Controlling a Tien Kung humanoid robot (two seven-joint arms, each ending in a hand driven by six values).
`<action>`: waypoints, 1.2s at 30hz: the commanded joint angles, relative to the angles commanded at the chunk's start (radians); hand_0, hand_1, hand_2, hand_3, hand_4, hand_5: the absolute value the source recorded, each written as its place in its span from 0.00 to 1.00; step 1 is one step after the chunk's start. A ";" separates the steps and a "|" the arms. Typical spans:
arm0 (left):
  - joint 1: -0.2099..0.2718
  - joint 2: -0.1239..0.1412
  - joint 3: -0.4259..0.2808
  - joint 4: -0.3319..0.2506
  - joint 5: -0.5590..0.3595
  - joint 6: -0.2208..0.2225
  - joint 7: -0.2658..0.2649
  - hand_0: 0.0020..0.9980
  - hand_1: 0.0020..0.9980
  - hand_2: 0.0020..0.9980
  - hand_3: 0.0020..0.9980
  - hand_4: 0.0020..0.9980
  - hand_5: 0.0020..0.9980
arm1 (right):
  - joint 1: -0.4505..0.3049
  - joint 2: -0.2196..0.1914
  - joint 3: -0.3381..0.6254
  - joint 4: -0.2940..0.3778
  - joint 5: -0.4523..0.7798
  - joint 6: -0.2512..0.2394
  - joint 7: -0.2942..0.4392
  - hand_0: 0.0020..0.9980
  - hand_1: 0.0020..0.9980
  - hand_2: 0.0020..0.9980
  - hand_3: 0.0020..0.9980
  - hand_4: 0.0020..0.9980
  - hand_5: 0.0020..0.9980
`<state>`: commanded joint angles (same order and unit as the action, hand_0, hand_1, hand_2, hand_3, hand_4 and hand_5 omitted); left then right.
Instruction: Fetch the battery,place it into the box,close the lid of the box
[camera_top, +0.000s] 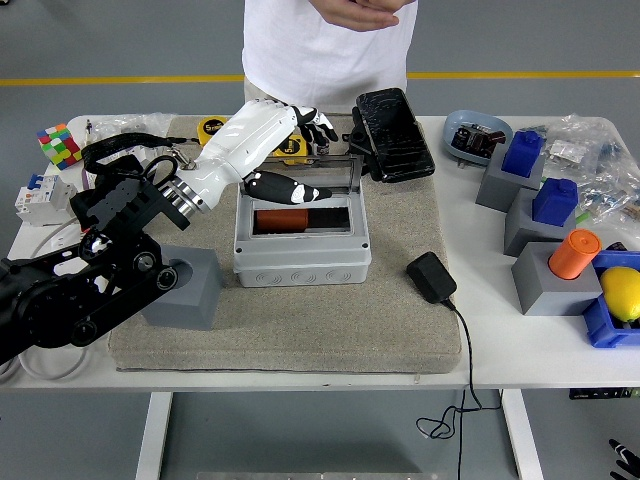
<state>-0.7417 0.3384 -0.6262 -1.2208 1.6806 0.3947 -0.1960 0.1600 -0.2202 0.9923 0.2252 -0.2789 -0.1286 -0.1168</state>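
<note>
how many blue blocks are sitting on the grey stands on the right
2. One blue block sits on the far grey stand, and a second blue block sits on the stand just nearer. The nearest stand holds an orange cylinder instead.

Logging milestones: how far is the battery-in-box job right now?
Done: the orange battery lies inside the grey box. In hand: nothing; the left robot hand is open, raised over the box's far-left corner near the clear lid, which stands upright. Left: closing the lid. The right robot hand is only just in view, at the lower right edge.
</note>
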 joint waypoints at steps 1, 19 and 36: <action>0.001 -0.001 -0.005 0.003 -0.012 -0.012 0.007 0.73 0.81 0.81 0.82 1.00 1.00 | 0.000 0.000 -0.001 0.000 0.000 0.000 0.000 0.62 0.64 0.62 0.53 0.97 0.37; 0.044 0.018 0.026 -0.012 -0.059 -0.144 0.162 0.74 0.81 0.80 0.83 1.00 1.00 | -0.001 -0.001 0.002 0.000 -0.002 0.003 -0.002 0.62 0.64 0.62 0.53 0.97 0.37; 0.175 0.085 0.010 -0.132 -0.071 -0.151 0.179 0.70 0.78 0.78 0.81 1.00 1.00 | -0.001 -0.003 0.011 0.000 -0.007 0.006 0.000 0.62 0.64 0.62 0.53 0.97 0.37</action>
<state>-0.5672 0.4230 -0.6162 -1.3529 1.6096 0.2437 -0.0174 0.1587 -0.2231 1.0028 0.2249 -0.2855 -0.1225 -0.1166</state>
